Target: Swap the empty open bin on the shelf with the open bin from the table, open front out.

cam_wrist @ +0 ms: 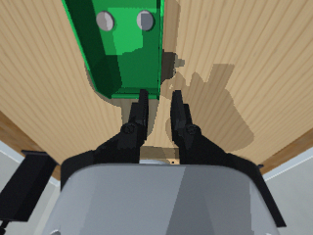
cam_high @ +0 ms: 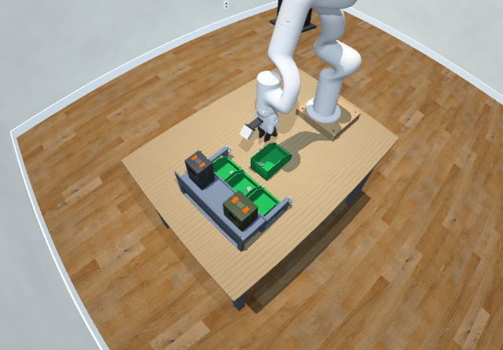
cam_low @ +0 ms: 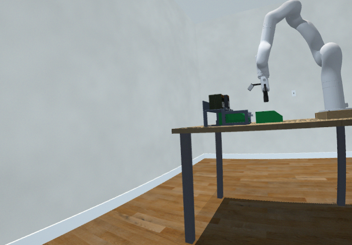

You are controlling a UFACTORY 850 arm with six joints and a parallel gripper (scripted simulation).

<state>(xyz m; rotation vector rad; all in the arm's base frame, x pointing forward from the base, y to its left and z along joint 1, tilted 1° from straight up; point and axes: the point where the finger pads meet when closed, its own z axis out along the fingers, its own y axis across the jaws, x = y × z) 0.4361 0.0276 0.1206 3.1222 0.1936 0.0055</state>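
My gripper [cam_high: 268, 136] [cam_low: 265, 101] [cam_wrist: 159, 101] is partly open and empty, pointing down above the table bin's edge on the far side from the shelf's olive box. A green open bin [cam_high: 260, 171] [cam_low: 267, 117] [cam_wrist: 132, 73] stands on its base on the table, sloped open front towards the arm's base. Two round grey parts [cam_wrist: 105, 21] [cam_wrist: 145, 21] lie in it. The shelf [cam_high: 214, 196] [cam_low: 205, 118] holds three green bins side by side: the left one [cam_high: 224, 166] and the middle one [cam_high: 241, 181] show grey parts; the right one [cam_high: 265, 202] looks empty.
A dark grey box [cam_high: 199, 171] and an olive box [cam_high: 240, 211] [cam_low: 215, 101] stand on the shelf's top board, over the bins' rear ends. Side walls close the shelf's two ends. The arm's wooden base [cam_high: 333, 131] is on the table's far side.
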